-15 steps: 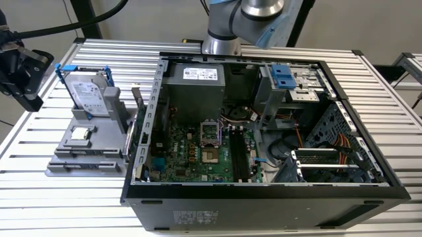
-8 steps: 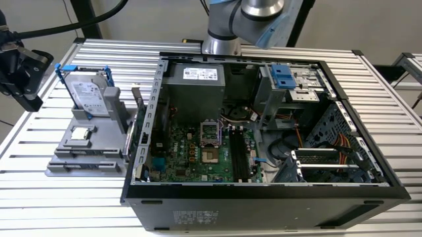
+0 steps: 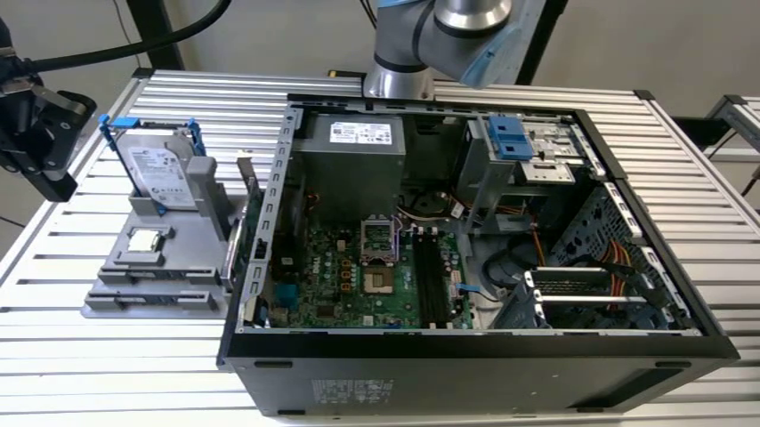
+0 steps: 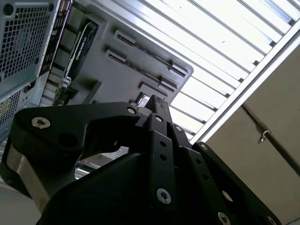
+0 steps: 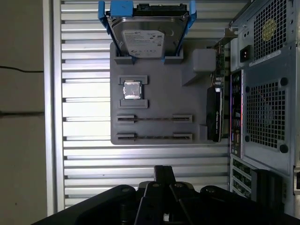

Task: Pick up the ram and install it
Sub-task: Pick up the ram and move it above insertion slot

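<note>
End effector (image 5: 164, 170) is closed and empty, over the desk (image 5: 84, 159). Ram (image 5: 154, 137) is prob the thin edge-on strip in the gray tray (image 5: 161, 101) just ahead, can't be sure. Risk imo: going down w/ fingers closed just knocks it.

- Slatted aluminium table (image 3: 119, 356) carries everything. Its ribs also show in both wrist views (image 5: 84, 154) (image 4: 225, 61).
- Grey fixture plate (image 3: 155, 286) lies flat on the slats toward the exterior view's left. It also shows in both wrist views (image 5: 164, 96) (image 4: 136, 56).
- Open black PC case (image 3: 475, 360) lies on its side, open face up. It fills the table's middle and the exterior view's right.
- Plate sits just beside the case's rear panel (image 5: 267, 93).
- Arm base (image 3: 398, 80) stands at the table's far edge, behind the case.
</note>
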### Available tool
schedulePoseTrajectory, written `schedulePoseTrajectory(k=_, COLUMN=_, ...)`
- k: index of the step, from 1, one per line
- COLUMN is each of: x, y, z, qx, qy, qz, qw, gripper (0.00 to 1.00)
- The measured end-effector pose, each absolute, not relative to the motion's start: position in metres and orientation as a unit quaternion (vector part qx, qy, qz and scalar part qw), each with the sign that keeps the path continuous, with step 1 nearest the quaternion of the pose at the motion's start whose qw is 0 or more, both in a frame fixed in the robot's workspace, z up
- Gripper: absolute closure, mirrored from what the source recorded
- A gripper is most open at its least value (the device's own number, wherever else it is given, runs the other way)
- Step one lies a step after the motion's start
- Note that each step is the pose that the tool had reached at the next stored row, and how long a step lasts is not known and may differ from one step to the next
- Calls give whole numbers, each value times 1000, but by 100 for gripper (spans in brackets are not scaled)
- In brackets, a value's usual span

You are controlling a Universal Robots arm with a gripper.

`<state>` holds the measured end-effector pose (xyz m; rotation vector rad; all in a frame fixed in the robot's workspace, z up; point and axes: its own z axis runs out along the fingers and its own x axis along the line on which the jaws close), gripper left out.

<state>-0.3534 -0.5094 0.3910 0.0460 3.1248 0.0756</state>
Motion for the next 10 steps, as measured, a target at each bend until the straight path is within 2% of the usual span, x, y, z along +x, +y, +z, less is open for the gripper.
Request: schedulePoseTrajectory(k=10, x=-353, y=-509, z=391, qx=8, qy=1000, qz=24, qw=8, gripper=100)
